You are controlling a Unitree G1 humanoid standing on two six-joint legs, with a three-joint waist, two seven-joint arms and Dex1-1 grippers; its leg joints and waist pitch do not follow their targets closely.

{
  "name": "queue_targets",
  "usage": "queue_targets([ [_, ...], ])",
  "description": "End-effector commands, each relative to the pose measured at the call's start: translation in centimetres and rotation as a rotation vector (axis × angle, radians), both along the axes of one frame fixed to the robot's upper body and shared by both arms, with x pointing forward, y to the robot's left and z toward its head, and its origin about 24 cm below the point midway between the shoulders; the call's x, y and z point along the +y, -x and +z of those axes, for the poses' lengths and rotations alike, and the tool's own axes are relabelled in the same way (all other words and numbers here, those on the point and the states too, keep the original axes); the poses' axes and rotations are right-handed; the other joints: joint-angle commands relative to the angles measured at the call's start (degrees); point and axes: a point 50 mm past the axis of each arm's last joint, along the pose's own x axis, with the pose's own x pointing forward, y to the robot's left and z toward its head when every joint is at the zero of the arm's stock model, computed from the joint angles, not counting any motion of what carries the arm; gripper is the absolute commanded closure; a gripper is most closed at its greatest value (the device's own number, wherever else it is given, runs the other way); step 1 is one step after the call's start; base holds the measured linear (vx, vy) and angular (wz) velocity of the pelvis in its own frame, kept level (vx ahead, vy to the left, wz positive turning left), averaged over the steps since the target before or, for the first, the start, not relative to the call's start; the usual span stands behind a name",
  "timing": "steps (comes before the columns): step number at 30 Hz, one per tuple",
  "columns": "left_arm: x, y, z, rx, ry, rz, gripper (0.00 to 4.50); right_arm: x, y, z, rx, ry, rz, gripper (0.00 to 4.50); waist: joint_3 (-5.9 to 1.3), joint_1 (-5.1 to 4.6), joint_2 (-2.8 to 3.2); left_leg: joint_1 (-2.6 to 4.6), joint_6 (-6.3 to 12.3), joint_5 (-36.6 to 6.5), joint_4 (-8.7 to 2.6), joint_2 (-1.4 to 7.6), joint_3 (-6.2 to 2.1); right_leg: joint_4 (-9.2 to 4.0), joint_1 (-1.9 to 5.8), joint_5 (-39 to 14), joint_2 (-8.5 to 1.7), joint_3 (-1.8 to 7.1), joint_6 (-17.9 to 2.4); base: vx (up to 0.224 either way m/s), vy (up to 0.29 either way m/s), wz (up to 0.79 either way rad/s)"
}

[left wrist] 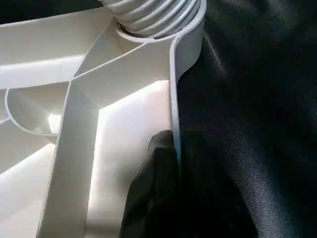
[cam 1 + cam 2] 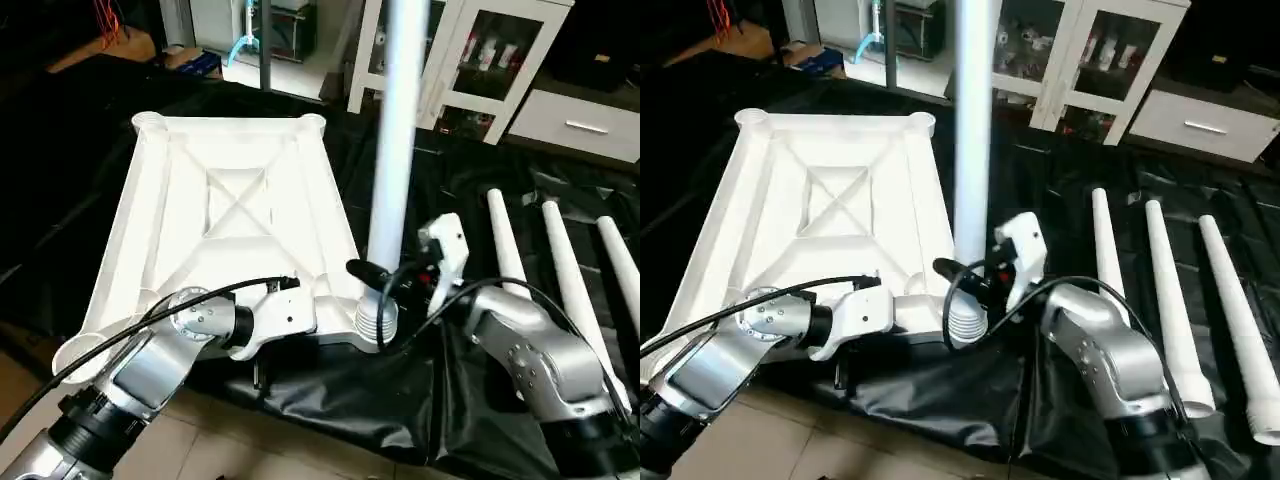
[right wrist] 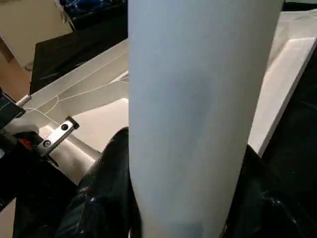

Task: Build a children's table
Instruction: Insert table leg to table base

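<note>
Both eye views look forward and down from head height over the silver forearms, sharing the upturned table top [image 2: 225,215] and the upright leg [image 2: 972,130]. The left wrist view sits close against the top's rim; the right wrist view presses near the leg.

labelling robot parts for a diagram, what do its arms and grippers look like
Both forearms are brushed silver metal with rounded joint housings, black collars near the lower edge and white wrist blocks. Black cables loop over each arm. The left gripper and the right gripper each have two matte black fingers. The right wrist carries a small red detail.
</note>
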Motion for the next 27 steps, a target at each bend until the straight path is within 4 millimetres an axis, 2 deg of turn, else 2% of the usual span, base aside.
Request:
queue_targets([
  [1, 0.4, 0.6, -1.4, 0.061, -0.025, -0.01, 4.49, -3.9, 0.0, -2.1, 0.088, 0.11, -0.176, 2.64, -1.2, -0.33, 0.37, 0.51, -0.84, -17.1, -5.52, 4.07, -1.64, -4.99, 0.28, -22.1, -4.41, 3.18, -9.0, 0.0, 0.0, 0.0],
  [4, 0.4, 0.5, -1.4, 0.059, -0.027, -0.008, 4.49, -4.3, 0.4, -1.6, 0.063, 0.073, -0.191, 2.64, -1.29, -0.2, 0.4, 0.5, -0.62, -16.2, -5.48, 4.13, -1.58, -4.94, 0.3, -21.1, -4.41, 3.21, -9.0, 0.0, 0.0, 0.0],
  [6, 0.3, 0.5, -1.4, 0.059, -0.025, -0.009, 4.49, -4.5, 0.7, -1.5, 0.044, 0.052, -0.201, 2.64, -1.23, -0.29, 0.36, 0.15, -0.43, -15.4, -5.59, 4.09, -1.63, -4.78, 0.53, -20.2, -4.36, 3.13, -9.1, 0.0, 0.0, 0.0],
  [8, 0.3, 0.5, -1.4, 0.057, -0.025, -0.008, 4.49, -4.7, 0.9, -1.6, 0.028, 0.037, -0.225, 2.64, -1.31, -0.05, 0.46, 0.34, -0.07, -14.5, -5.44, 4.15, -1.43, -4.78, 0.39, -18.7, -4.41, 3.22, -9.4, 0.0, 0.0, 0.0],
  [9, 0.3, 0.5, -1.4, 0.057, -0.025, -0.008, 4.49, -4.8, 0.9, -1.6, 0.026, 0.035, -0.23, 2.64, -1.27, -0.18, 0.36, 0.06, 0.04, -14.2, -5.54, 4.1, -1.5, -4.62, 0.62, -18.5, -4.33, 3.13, -9.6, 0.0, 0.0, 0.0],
  [12, 0.3, 0.4, -1.4, 0.051, -0.025, -0.008, 4.49, -5.0, 1.3, -1.5, -0.013, 0.025, -0.245, 2.64, -1.21, 0.01, 0.47, 0.28, 0.1, -14.6, -5.45, 4.17, -1.35, -4.82, 0.33, -19.1, -4.42, 3.23, -9.5, 0.0, 0.0, 0.0],
  [17, 0.2, 0.4, -1.4, 0.046, -0.024, -0.007, 4.49, -4.9, 1.8, -1.6, -0.061, 0.033, -0.247, 2.64, -1.09, -0.04, 0.41, 0.07, 0.25, -14.7, -5.55, 4.17, -1.34, -4.8, 0.37, -19.4, -4.35, 3.13, -9.2, 0.0, 0.0, 0.0],
  [27, 0.2, 0.2, -1.5, 0.036, -0.027, -0.001, 4.49, -4.9, 3.4, -3.1, -0.121, 0.088, -0.227, 2.64, -1.17, 0.25, 0.16, 0.05, 0.58, -14.7, -5.62, 4.4, -0.9, -4.92, 0.23, -20.6, -4.54, 3.01, -8.2, 0.0, 0.0, 0.0],
])
